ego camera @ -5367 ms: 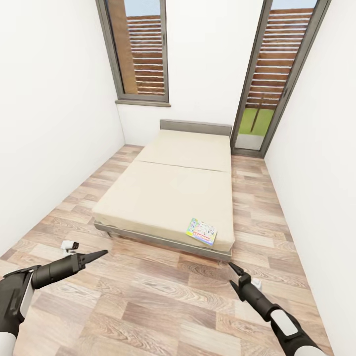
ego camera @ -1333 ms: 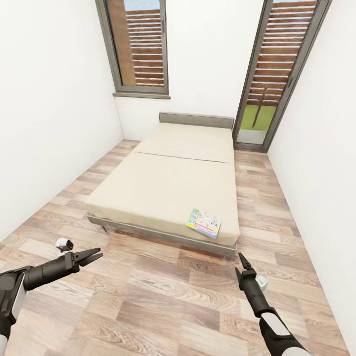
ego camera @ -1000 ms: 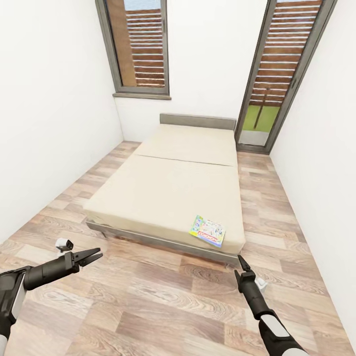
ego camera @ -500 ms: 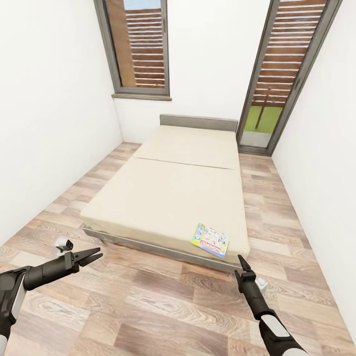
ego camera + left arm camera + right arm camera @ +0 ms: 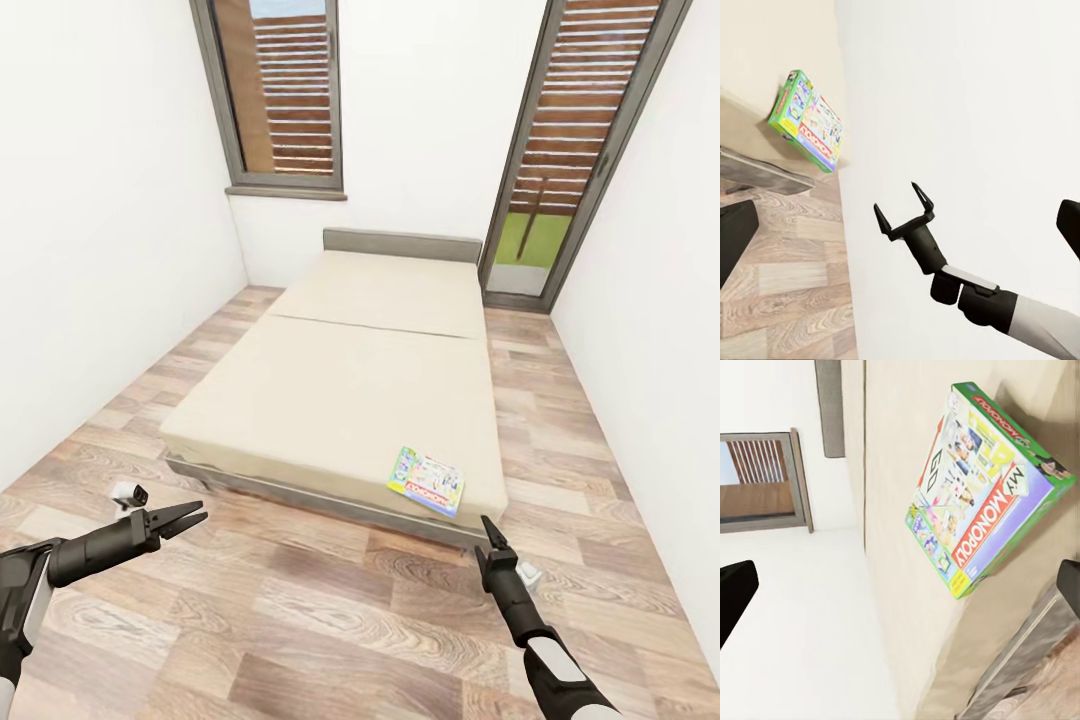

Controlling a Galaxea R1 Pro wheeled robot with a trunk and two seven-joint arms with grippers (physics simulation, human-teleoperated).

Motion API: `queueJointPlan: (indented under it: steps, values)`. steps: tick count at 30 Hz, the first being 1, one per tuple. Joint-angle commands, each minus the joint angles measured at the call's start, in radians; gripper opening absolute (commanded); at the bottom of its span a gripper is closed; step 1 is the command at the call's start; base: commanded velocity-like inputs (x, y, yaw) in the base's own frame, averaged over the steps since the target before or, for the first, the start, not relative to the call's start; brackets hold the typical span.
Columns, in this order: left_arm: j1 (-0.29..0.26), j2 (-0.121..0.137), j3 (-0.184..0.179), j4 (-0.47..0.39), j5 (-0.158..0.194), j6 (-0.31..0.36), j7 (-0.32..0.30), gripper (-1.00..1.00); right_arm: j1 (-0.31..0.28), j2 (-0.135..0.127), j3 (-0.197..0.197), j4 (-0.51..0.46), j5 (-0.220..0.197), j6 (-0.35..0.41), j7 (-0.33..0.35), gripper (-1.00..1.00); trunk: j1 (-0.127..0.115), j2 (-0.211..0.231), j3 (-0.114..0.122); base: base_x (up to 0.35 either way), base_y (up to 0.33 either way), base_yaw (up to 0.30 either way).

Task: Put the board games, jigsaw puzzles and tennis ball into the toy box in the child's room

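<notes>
Right hand near green board game

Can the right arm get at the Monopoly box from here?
Probably yes, or nearly. The Monopoly box lies flat at the bed's near corner, just ahead of the right claw, with nothing between them. The claw hangs open over bare floor; a short forward reach may suffice.

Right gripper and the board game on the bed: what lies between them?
In the head view, only wood floor and the bed's grey frame edge separate the right gripper from the board game. Nothing else lies there.
</notes>
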Motion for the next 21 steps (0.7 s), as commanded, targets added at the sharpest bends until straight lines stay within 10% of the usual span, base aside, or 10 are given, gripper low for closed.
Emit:
queueJointPlan:
  steps: [1, 21]
  values:
    - [0.0, 0.0, 0.0, 0.0, -0.001, 0.011, -0.004, 1.0, 0.0, 0.0, -0.002, 0.0, -0.009, 0.01, 0.002, 1.0, 0.004, -0.008, -0.004, 0.0, 0.0, 0.0]
    - [0.0, 0.0, 0.0, 0.0, -0.001, 0.011, -0.004, 1.0, 0.0, 0.0, -0.002, 0.0, -0.009, 0.01, 0.001, 1.0, 0.081, -0.148, -0.067, 0.0, 0.0, 0.0]
